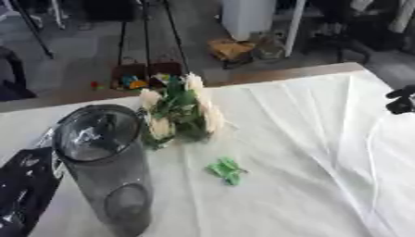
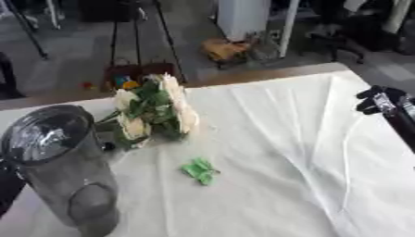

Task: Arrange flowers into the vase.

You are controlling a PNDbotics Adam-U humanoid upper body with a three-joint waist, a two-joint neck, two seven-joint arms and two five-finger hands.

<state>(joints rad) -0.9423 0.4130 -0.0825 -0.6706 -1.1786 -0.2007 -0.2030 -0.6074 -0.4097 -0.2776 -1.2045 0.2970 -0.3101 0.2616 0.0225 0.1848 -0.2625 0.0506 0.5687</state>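
A tall clear glass vase (image 1: 105, 162) stands at the left of the white-clothed table, its wide mouth (image 1: 96, 132) facing up. A bunch of cream flowers with green leaves (image 1: 180, 111) lies on the cloth right beside the vase's rim, its stems pointing toward the vase. A small green leafy piece (image 1: 225, 170) lies loose on the cloth in the middle. My left hand (image 1: 22, 185), black and glossy, is against the vase's left side; its grip is hidden. My right hand (image 2: 379, 102) hovers at the right edge, fingers curled, holding nothing, far from the flowers.
The white cloth (image 2: 275, 152) is creased, with ridges running toward the front right. The table's far edge (image 1: 267, 76) runs just behind the flowers. Beyond it, on the floor, are a dark box of coloured items (image 1: 142, 76), stands and furniture.
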